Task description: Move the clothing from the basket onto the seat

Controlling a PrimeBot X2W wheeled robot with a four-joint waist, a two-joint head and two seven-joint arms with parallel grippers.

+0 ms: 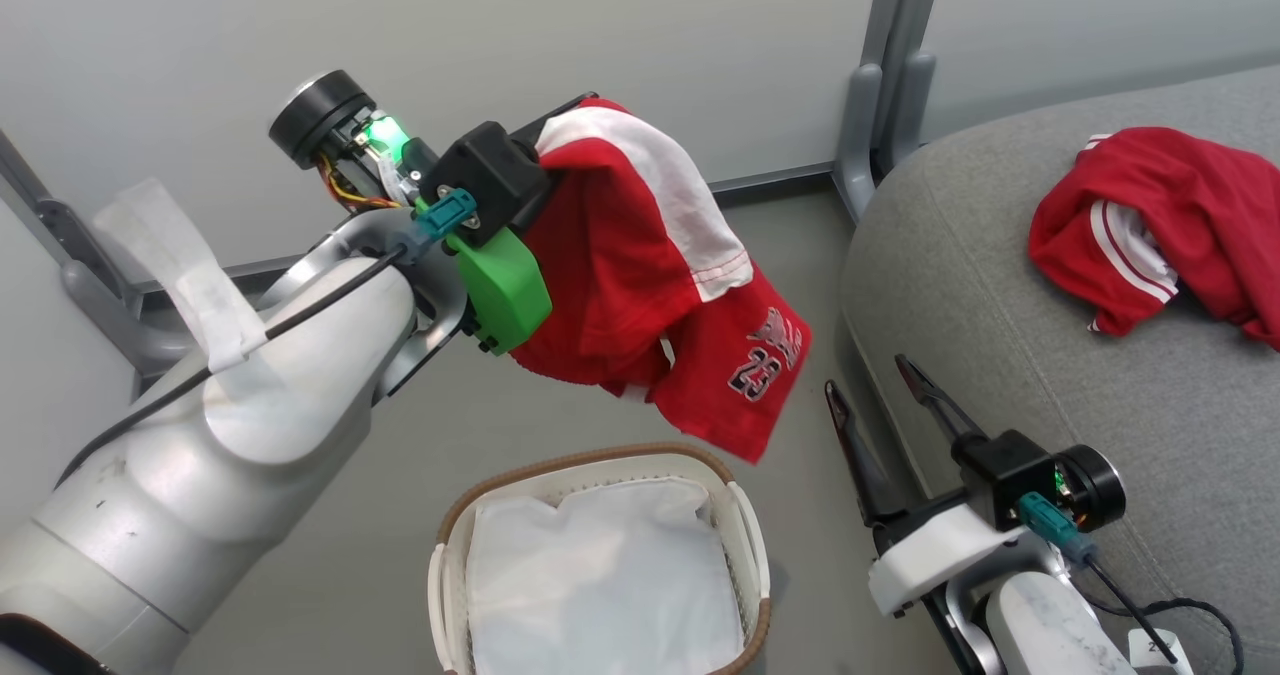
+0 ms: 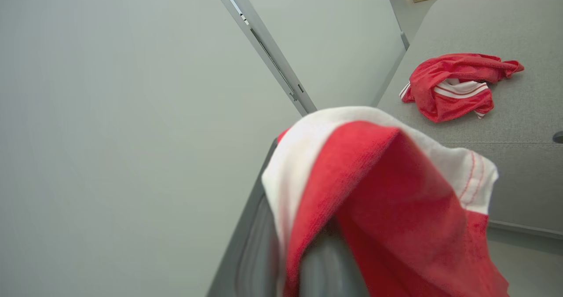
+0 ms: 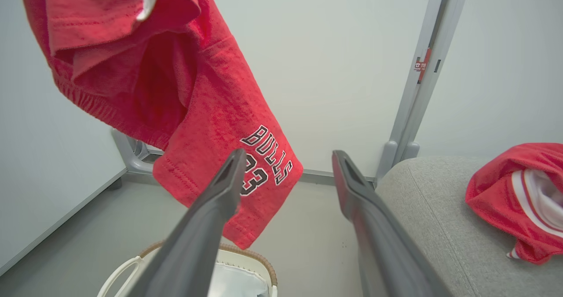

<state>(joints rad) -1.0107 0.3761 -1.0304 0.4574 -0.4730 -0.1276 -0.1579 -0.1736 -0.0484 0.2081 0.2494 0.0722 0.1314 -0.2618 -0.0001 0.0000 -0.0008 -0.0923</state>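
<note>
Shorts (image 1: 620,285) hang gripped in raised left hand (image 1: 548,150) above basket (image 1: 600,452); right hand (image 1: 865,375) low, spread wide.

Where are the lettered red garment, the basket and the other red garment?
lettered red garment (image 1: 610,285): head view, middle of its red panel.
basket (image 1: 600,452): head view, far side of its brown woven rim.
other red garment (image 1: 1185,190): head view, its red upper fold.

Red clothing (image 1: 620,285) with white stripes, brown-rimmed white basket (image 1: 590,458), grey seat (image 1: 1000,285)
</note>
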